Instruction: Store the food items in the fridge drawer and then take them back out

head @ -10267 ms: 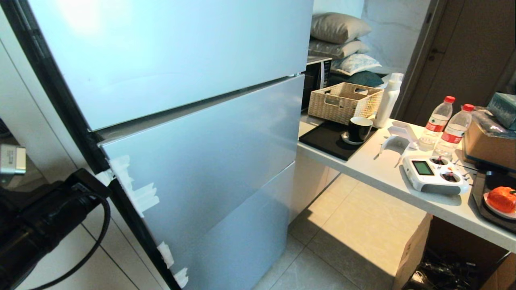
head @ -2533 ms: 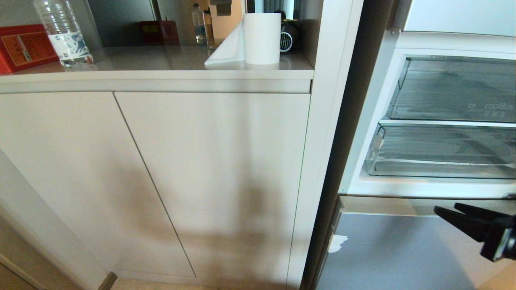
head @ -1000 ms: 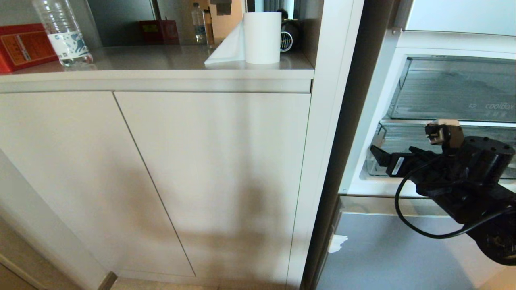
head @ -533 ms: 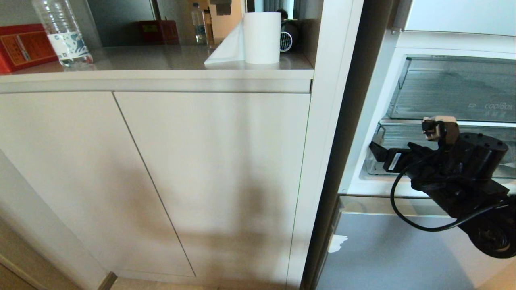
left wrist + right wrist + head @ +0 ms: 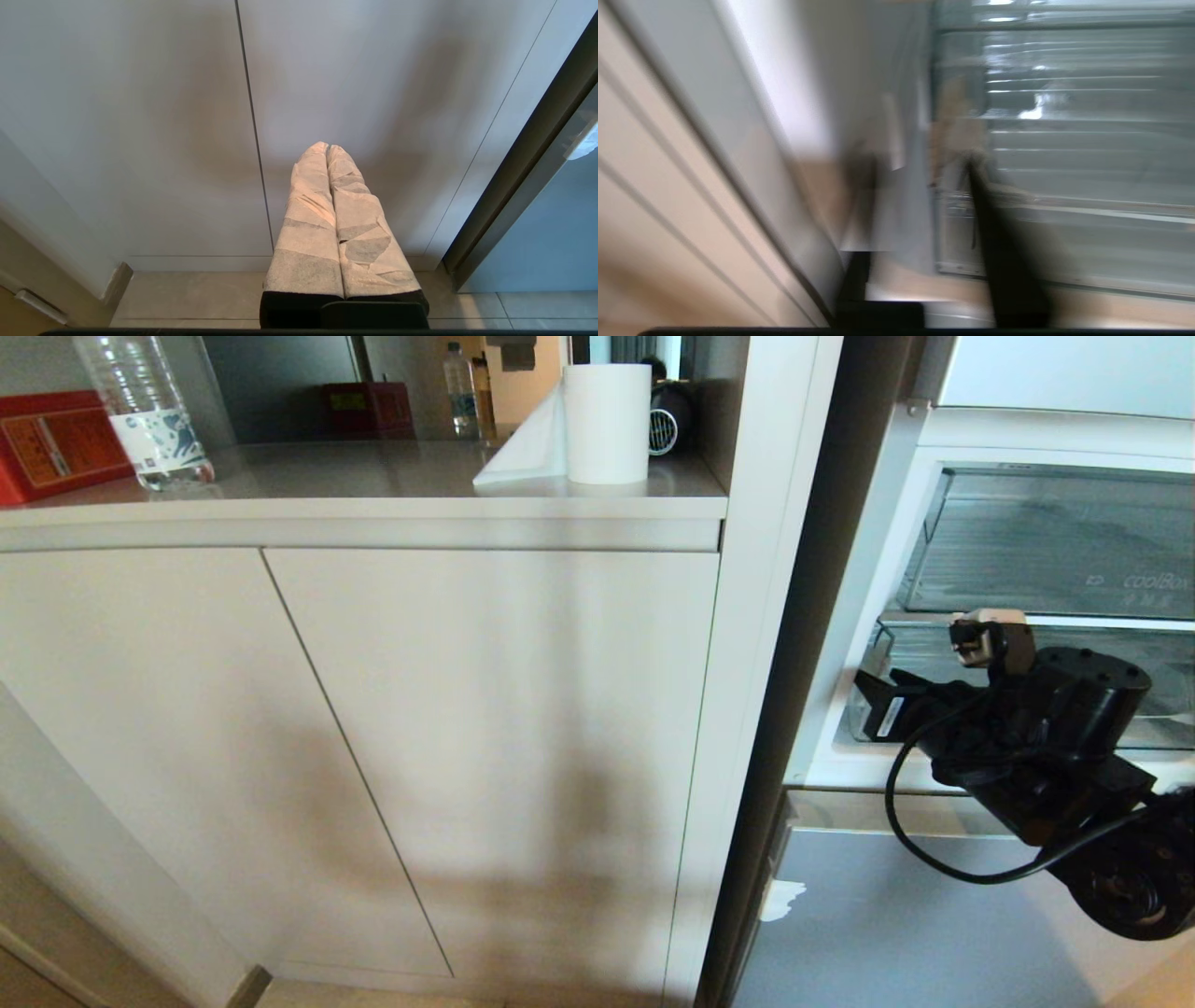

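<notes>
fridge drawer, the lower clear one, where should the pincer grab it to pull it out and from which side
Probably the front lip of the fridge drawer near its left front corner, coming straight in from the open front. The lip runs level across the front, clear of the shorter bin above, so one finger could go over it and one under. The right pincer is already at that corner; the left pincer is down by the cabinet.

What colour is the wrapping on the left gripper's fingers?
White, with greyish patches, wound over the fingers of the left gripper; the left wrist view shows it best.
</notes>
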Robot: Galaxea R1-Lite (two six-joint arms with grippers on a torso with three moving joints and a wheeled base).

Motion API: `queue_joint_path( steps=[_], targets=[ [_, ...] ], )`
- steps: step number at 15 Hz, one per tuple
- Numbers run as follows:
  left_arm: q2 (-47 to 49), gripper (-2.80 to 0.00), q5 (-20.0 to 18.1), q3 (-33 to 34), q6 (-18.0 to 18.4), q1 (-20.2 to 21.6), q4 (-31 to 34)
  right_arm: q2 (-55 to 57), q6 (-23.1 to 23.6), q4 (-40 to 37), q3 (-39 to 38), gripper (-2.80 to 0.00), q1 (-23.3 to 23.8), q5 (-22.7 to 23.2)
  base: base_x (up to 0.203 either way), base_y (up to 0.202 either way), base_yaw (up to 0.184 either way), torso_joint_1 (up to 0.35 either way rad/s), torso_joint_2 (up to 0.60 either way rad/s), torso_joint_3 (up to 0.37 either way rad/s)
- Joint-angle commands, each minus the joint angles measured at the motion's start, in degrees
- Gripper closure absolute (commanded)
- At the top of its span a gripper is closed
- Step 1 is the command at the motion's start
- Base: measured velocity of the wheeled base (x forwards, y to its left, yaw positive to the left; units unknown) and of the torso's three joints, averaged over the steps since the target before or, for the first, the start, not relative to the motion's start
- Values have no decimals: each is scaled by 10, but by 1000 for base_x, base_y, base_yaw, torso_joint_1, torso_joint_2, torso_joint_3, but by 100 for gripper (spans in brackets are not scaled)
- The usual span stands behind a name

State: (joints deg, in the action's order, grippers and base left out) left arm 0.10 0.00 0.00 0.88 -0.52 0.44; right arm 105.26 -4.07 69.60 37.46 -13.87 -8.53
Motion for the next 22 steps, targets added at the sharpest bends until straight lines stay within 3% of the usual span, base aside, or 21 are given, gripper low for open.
queue_joint_path(
  steps=[1, 9, 14, 19, 20, 22],
  targets=[
    [1, 0, 0, 0, 0, 0, 0, -8, -1, 5, -6, 0, -12, -2, 0, 0, 0, 0, 0, 0],
    [1, 0, 0, 0, 0, 0, 0, -90, -16, 5, -87, 0, -16, -1, 0, 0, 0, 0, 0, 0],
    [1, 0, 0, 0, 0, 0, -1, -181, -23, 4, -204, 0, -22, 0, 0, 0, 0, 0, 0, 0],
    [1, 0, 0, 0, 0, 0, 0, -291, -24, 0, -309, 0, -67, -2, 0, 0, 0, 0, 0, 0],
    [1, 0, 0, 0, 0, 0, 0, -313, -24, -4, -322, -280, -70, -2, 0, 0, 0, 0, 0, 0],
    [1, 0, 0, 0, 0, 0, 0, -372, -24, -37, -336, -280, -73, -3, 0, 0, 0, 0, 0, 0]
  ],
)
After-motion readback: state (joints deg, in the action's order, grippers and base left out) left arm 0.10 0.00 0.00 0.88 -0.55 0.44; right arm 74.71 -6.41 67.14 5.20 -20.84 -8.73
